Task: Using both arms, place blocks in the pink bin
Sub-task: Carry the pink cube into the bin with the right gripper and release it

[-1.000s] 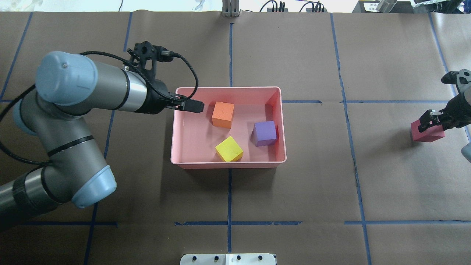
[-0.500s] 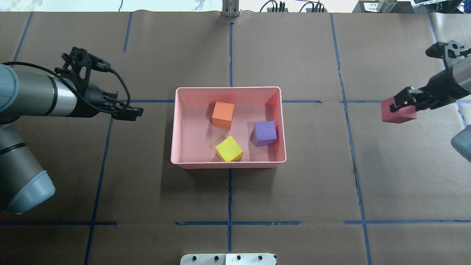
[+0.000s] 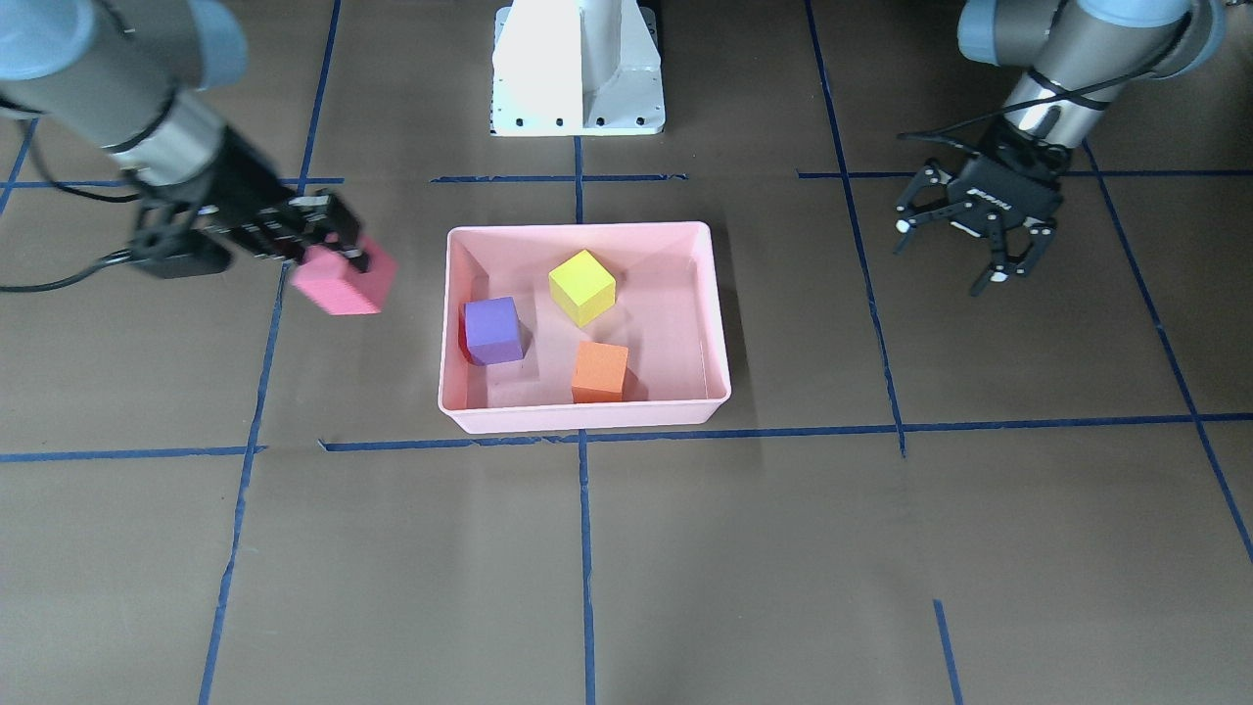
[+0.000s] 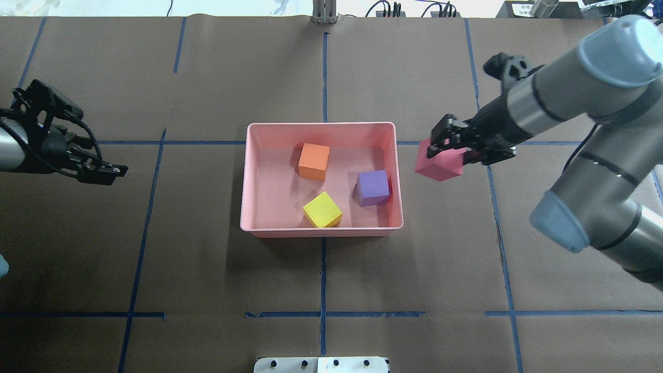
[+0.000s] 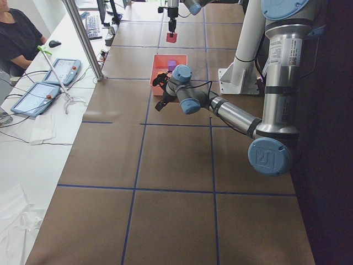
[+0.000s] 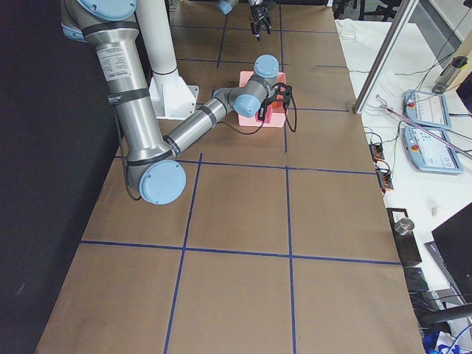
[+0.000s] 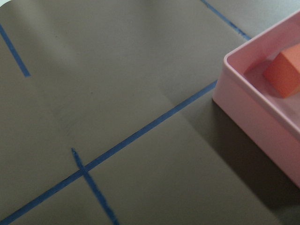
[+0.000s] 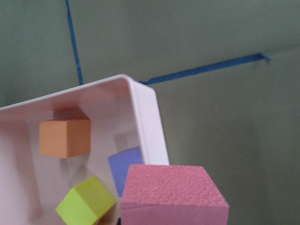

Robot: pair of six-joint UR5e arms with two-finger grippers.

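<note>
Both grippers show in the overhead view. At right of centre, the right gripper (image 4: pixel 449 151) is clamped on the pink-red block (image 4: pixel 439 167), with a black finger pressed against each of two opposite faces. The cube hangs tilted just outside the right wall of the pink bin (image 4: pixel 321 125), apart from its rim and seemingly raised off the brown paper table (image 4: pixel 414 269). From the front-facing camera the same pair sits left of centre: right gripper (image 3: pixel 335 253), pink-red block (image 3: pixel 345 282), close to the left wall of the pink bin (image 3: pixel 578 228). The right wrist camera looks down past the pink-red block (image 8: pixel 173 194) at the bottom of its frame onto a rounded bin corner (image 8: pixel 149 122). Three cubes lie inside the bin, apart from one another. The orange block (image 4: pixel 314 161) is toward the upper middle, the purple block (image 4: pixel 373 187) is close to the right wall, and the yellow-green block (image 4: pixel 322 209) is near the lower wall, turned at an angle. The left gripper (image 4: pixel 106 174) is at the far left edge of the overhead frame, well away from the bin and over bare paper crossed by blue tape lines (image 4: pixel 150 207). In the front-facing view the left gripper (image 3: pixel 951 253) sits at upper right with its fingers spread wide and nothing between them. A white pedestal (image 3: pixel 578 64) stands at the top centre of that view.
</note>
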